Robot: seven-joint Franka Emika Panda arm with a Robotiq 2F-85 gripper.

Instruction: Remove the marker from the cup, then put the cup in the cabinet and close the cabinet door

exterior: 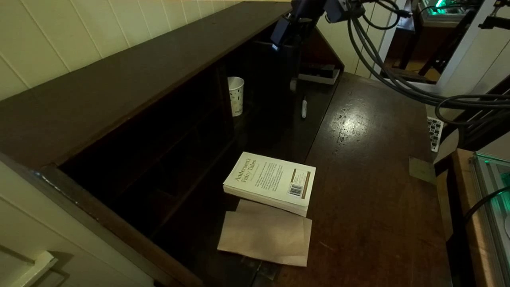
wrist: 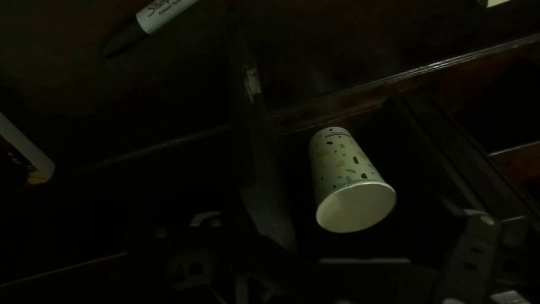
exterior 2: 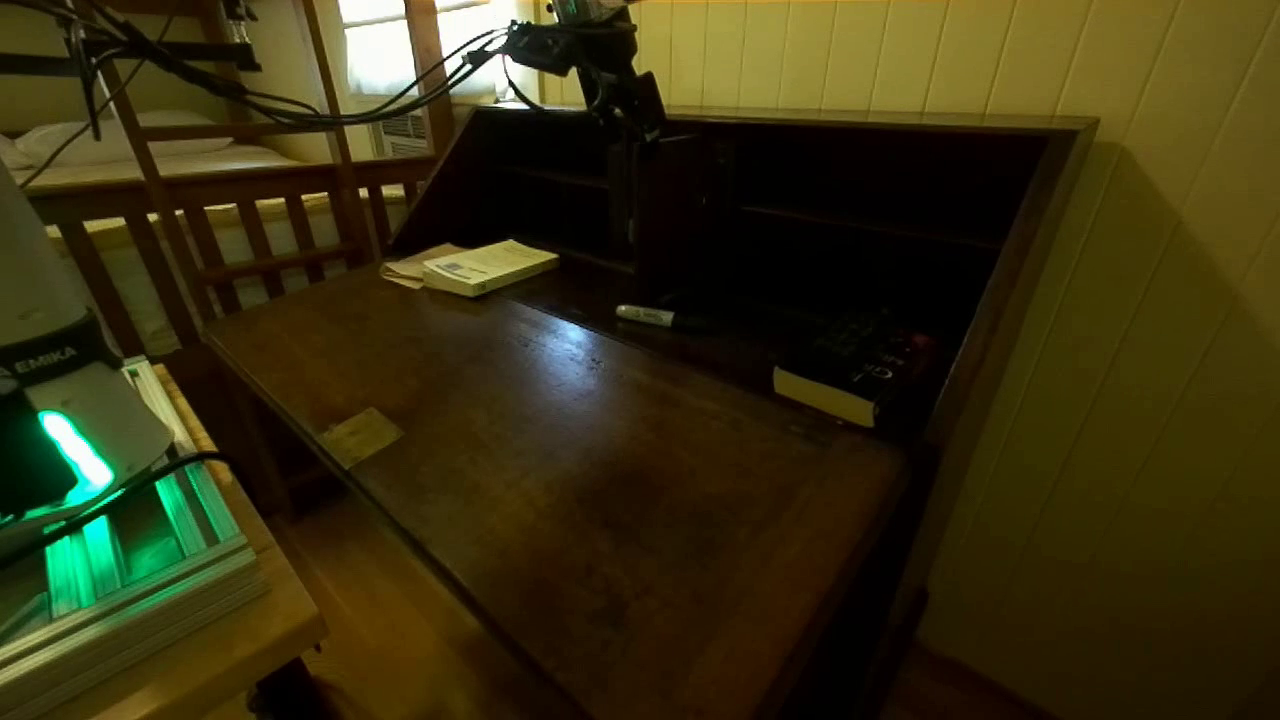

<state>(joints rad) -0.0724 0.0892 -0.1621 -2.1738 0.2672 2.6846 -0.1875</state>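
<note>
The gripper point(wrist: 344, 219) is being held near the upper front edge of the cabinet point(exterior: 159, 56), its jaws being spread wide. Apart from it, the cup point(wrist: 339, 164) is being supported upright in a compartment point(wrist: 382, 135), just beside the open cabinet door point(exterior 2: 668, 215). The marker point(exterior: 304, 109) is being carried by the dark strip point(exterior: 295, 133) near the inner edge of the desk leaf point(exterior: 378, 179). Towards one end of that edge, brown paper point(exterior: 265, 239) is being partly hidden by a white book point(exterior: 275, 179); by the opposite corner, a black book point(exterior 2: 850, 362) is being supported flat.
</note>
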